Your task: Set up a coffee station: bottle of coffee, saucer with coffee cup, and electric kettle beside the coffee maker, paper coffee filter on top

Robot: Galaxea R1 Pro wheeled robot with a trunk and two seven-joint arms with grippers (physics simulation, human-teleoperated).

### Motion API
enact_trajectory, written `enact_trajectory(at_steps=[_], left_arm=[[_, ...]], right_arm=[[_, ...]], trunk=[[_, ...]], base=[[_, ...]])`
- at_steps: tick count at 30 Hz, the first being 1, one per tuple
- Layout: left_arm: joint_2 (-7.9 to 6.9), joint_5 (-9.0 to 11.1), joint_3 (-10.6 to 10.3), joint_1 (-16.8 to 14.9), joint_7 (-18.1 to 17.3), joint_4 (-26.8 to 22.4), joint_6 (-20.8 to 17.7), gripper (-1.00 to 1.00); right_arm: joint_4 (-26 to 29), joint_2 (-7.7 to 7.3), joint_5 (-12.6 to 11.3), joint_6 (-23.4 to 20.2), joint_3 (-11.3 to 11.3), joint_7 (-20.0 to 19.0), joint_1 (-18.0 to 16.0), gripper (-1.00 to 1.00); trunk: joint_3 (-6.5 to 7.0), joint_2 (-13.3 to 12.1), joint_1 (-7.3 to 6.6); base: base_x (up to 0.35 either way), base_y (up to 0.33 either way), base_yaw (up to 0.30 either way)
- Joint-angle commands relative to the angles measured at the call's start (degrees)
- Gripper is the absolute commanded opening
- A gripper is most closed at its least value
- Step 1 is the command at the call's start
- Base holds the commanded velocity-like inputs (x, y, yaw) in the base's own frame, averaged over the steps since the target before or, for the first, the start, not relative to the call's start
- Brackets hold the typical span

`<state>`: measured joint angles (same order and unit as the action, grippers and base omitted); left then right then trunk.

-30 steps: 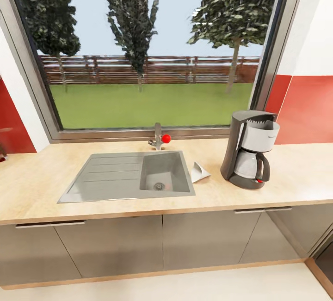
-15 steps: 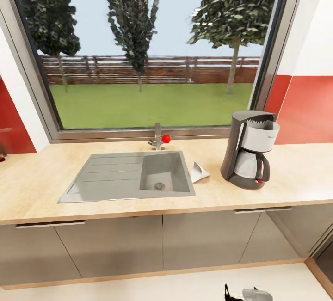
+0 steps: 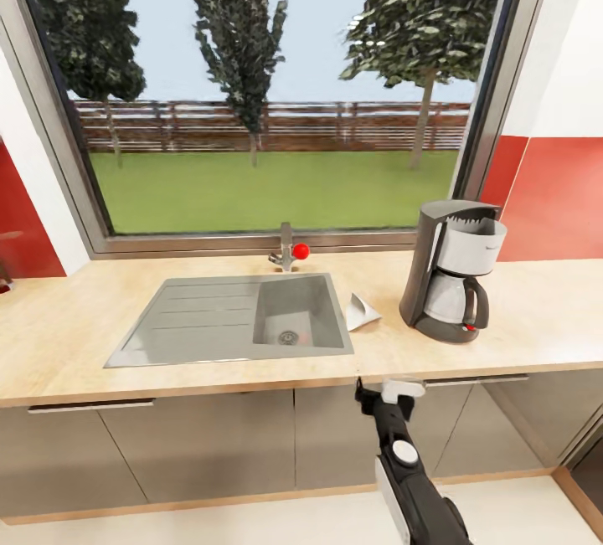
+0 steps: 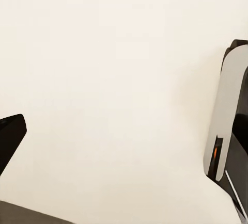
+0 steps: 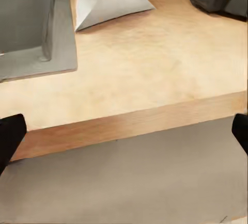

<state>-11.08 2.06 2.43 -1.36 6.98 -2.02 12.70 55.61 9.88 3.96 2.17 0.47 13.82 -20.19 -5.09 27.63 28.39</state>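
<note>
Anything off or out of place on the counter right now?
Only the paper coffee filter: it lies on the countertop between the sink and the coffee maker, not on top of the machine. The coffee maker stands upright. No spill or damage shows. The right gripper, open, is at the counter's front edge.

Matt wood-grain countertop [image 3: 502, 327], brushed steel sink [image 3: 201, 319], white paper coffee filter [image 3: 361, 312].
</note>
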Motion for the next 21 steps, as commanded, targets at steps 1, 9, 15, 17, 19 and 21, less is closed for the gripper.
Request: enact_trajectory(at_steps=[1, 9, 15, 17, 19, 21], left_arm=[[0.00, 0.22, 0.20, -0.05, -0.04, 0.03, 0.22, 1.00], [0.00, 0.20, 0.22, -0.05, -0.13, 0.00, 0.22, 1.00], [0.05, 0.16, 0.17, -0.05, -0.21, 0.04, 0.35, 1.00], [0.02, 0.15, 0.14, -0.03, -0.12, 0.11, 0.38, 1.00], [-0.04, 0.14, 0.12, 0.25, 0.05, 0.49, 0.33, 1.00], [-0.07, 0.14, 0.13, 0.53, 0.17, 1.33, 0.33, 1.00]], right_arm=[[0.02, 0.12, 0.41, -0.03, 0.08, 0.32, -0.71, 1.00], [8.31, 0.12, 0.34, -7.39, 2.87, 0.38, -3.11, 1.00], [12.82, 0.12, 0.23, -14.96, 4.21, 2.59, -5.67, 1.00], [12.84, 0.12, 0.20, -17.07, 4.30, 4.80, -7.29, 1.00], [12.85, 0.12, 0.18, -20.91, 4.34, 7.89, -9.70, 1.00], [12.81, 0.12, 0.17, -22.83, 4.35, 8.80, -10.75, 1.00]], trunk=[[-0.12, 0.11, 0.03], [-0.12, 0.11, 0.03], [-0.12, 0.11, 0.03], [-0.12, 0.11, 0.03], [-0.12, 0.11, 0.03], [-0.12, 0.11, 0.03]], base=[[0.000, 0.000, 0.000], [0.000, 0.000, 0.000], [0.000, 0.000, 0.000], [0.000, 0.000, 0.000], [0.000, 0.000, 0.000], [0.000, 0.000, 0.000]])
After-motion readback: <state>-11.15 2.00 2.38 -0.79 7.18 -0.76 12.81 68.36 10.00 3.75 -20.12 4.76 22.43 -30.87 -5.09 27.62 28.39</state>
